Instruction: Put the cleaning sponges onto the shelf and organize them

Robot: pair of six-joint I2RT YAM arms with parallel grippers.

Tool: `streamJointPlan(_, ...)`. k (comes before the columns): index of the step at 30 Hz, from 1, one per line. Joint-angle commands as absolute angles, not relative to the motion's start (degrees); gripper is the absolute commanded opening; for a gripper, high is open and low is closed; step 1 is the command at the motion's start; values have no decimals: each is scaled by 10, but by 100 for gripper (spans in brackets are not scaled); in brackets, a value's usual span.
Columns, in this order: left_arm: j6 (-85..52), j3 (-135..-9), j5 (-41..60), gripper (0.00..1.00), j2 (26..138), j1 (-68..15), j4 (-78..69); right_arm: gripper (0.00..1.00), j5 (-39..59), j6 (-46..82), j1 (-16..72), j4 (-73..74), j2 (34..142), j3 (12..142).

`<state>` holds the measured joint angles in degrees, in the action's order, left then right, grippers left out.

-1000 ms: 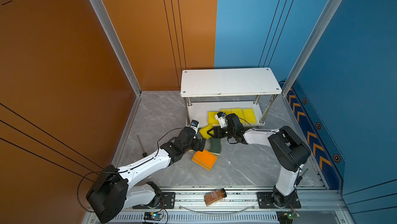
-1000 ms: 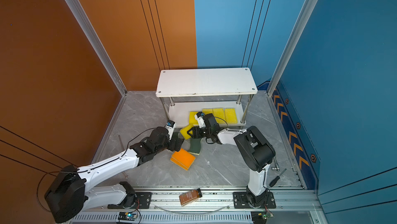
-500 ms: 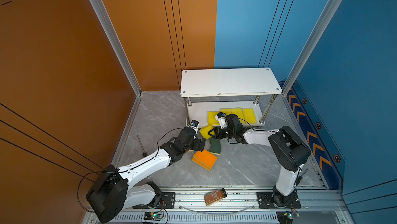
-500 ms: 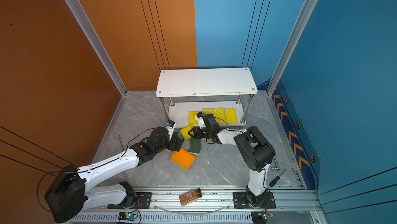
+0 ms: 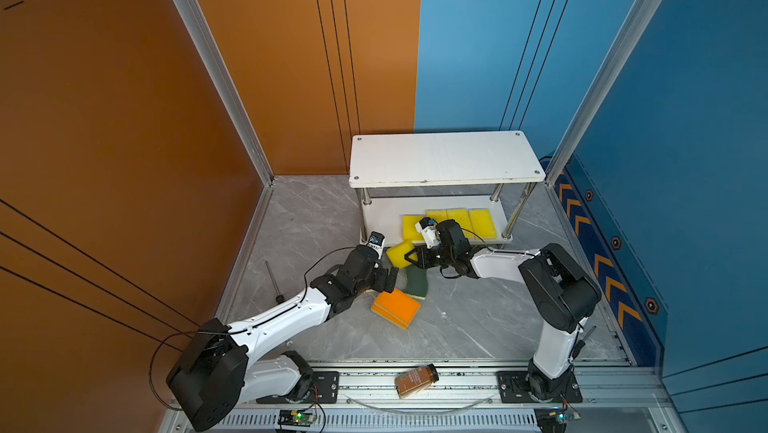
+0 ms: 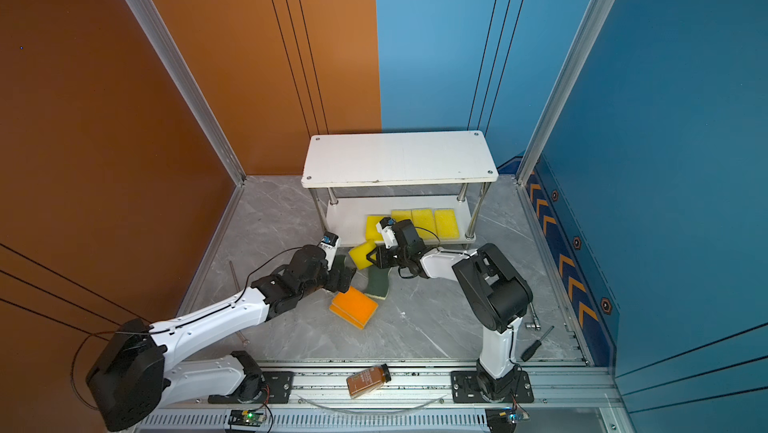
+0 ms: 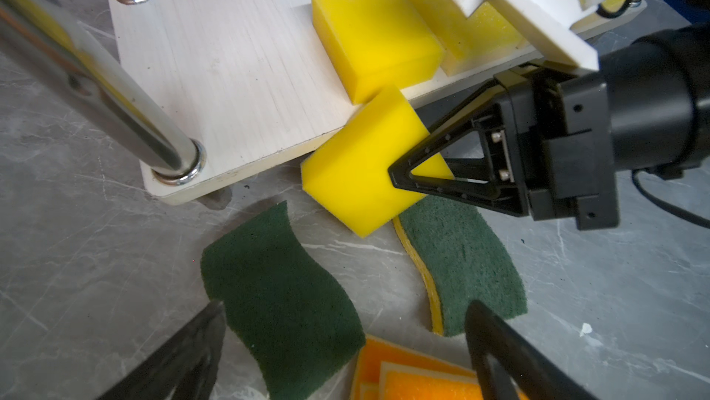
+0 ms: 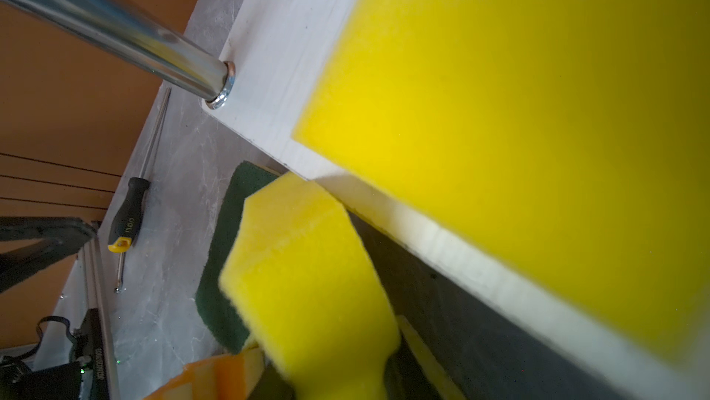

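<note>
The shelf (image 5: 444, 158) stands at the back, its lower board (image 7: 230, 71) holding a row of yellow sponges (image 5: 482, 223). In front of that board, my right gripper (image 5: 411, 256) is shut on one yellow sponge (image 7: 357, 175), squeezing its end; the sponge is tilted, its far corner at the board's edge. Two wavy green-topped sponges (image 7: 280, 286) (image 7: 461, 259) lie on the floor beneath it, next to stacked orange-topped sponges (image 5: 395, 308). My left gripper (image 7: 345, 313) hovers open over the nearer green sponge, touching nothing.
A chrome post (image 7: 115, 91) rises at the board's near corner, close to my left gripper. A screwdriver (image 5: 272, 281) lies by the left wall, and more tools (image 6: 536, 343) lie at the front right. A brown bottle (image 5: 417, 380) rests on the front rail.
My right gripper's jaws have closed on the yellow sponge and pinched it. Both arms have stayed almost where they were, and the left gripper is still open.
</note>
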<state>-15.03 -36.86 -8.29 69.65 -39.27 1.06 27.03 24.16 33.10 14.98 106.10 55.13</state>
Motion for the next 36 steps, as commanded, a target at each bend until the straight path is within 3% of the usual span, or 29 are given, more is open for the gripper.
streamJointPlan(1, -155, -367, -83, 98, 697, -386, 18, 21, 284, 236, 334, 132, 1046, 564)
streamJointPlan(16, -118, -334, -83, 98, 651, -399, -14, 17, 340, 239, 335, 124, 976, 543)
streamJointPlan(25, -59, -273, -85, 98, 567, -405, -59, 16, 370, 232, 322, -13, 901, 574)
streamJointPlan(36, 67, -227, -93, 98, 585, -457, -186, 14, 409, 245, 313, -116, 862, 622)
